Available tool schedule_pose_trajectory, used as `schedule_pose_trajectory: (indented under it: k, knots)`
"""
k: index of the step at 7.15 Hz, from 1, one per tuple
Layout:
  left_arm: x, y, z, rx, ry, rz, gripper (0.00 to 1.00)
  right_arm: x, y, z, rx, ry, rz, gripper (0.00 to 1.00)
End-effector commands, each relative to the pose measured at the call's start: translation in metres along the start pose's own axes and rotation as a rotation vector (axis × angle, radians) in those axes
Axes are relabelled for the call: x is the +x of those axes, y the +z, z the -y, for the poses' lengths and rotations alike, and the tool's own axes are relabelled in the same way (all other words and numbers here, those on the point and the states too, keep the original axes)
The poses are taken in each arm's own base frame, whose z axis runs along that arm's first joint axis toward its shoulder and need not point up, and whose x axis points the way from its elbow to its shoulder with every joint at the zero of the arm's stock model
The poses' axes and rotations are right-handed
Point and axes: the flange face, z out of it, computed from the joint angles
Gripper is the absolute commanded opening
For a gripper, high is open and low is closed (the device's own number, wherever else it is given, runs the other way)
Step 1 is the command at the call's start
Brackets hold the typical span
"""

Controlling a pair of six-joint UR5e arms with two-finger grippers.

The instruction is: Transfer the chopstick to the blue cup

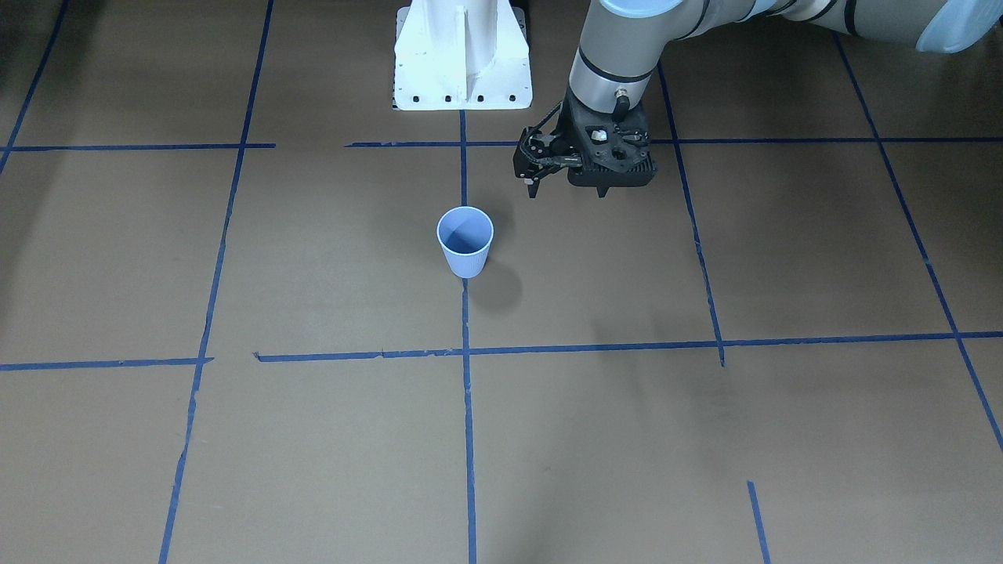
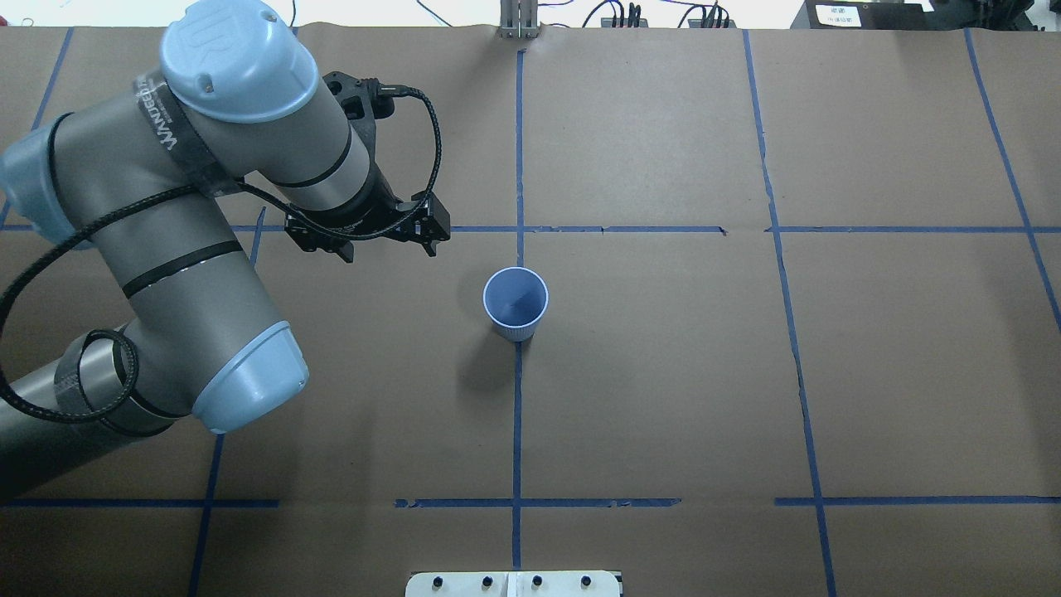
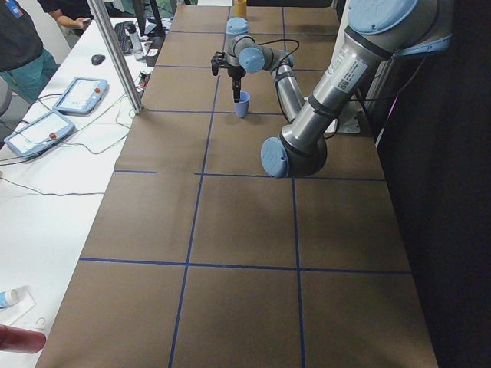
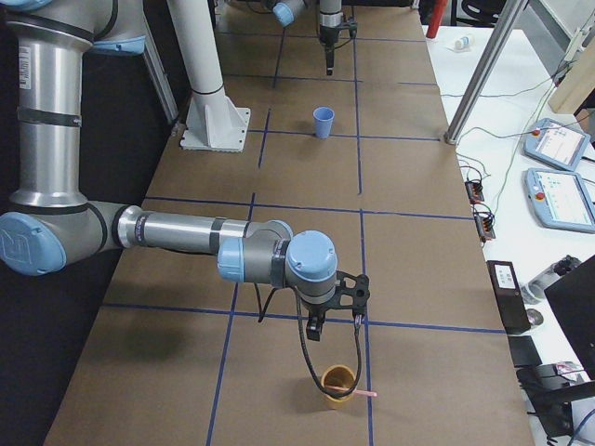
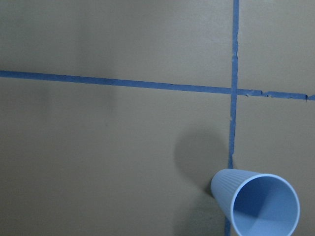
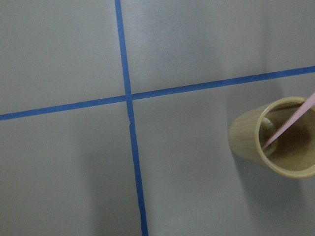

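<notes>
Inside the tan cup [image 6: 275, 140], leaning toward its 2 o'clock rim: the chopstick [image 6: 290, 123]. Mid-worktop [image 2: 663, 373]: the blue cup [image 2: 515, 303], left gripper [image 2: 427, 240] at its 10 o'clock. Finger state of left and right gripper [image 4: 316, 330]: both open.

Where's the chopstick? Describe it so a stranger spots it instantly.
Go to the table's end on the robot's right, where the right gripper hangs near a tan cup. The chopstick leans inside it: the only thin pink stick, unlike the blue tape lines.

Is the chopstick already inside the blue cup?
No, the blue cup is empty, and the chopstick leans inside a tan cup.
</notes>
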Motion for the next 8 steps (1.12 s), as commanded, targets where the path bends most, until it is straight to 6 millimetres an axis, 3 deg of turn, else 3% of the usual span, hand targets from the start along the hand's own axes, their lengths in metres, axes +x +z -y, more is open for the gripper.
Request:
schedule_pose_trajectory:
  k: [1,2,4,5,6,8]
  knots:
    - [-0.007,-0.003,-0.001,0.005,0.008,0.0,1.0,0.052,0.029,0.013,0.07,-0.026,-0.026,1.0]
    - [-0.008,-0.003,-0.002,0.007,0.01,-0.001,1.0,0.071,0.033,0.029,0.112,-0.034,-0.053,1.0]
    - [-0.017,-0.011,0.009,0.025,-0.006,0.002,1.0,0.077,0.033,0.053,0.127,0.022,-0.098,1.0]
    - [-0.051,-0.016,0.006,0.035,0.069,0.018,1.0,0.077,0.03,0.066,0.133,0.043,-0.105,1.0]
    - [-0.091,-0.034,0.021,0.067,0.127,0.042,1.0,0.082,0.035,0.072,0.129,0.049,-0.107,1.0]
    - [-0.18,-0.047,0.045,0.081,0.223,0.122,1.0,0.102,0.051,0.07,0.173,0.06,-0.13,1.0]
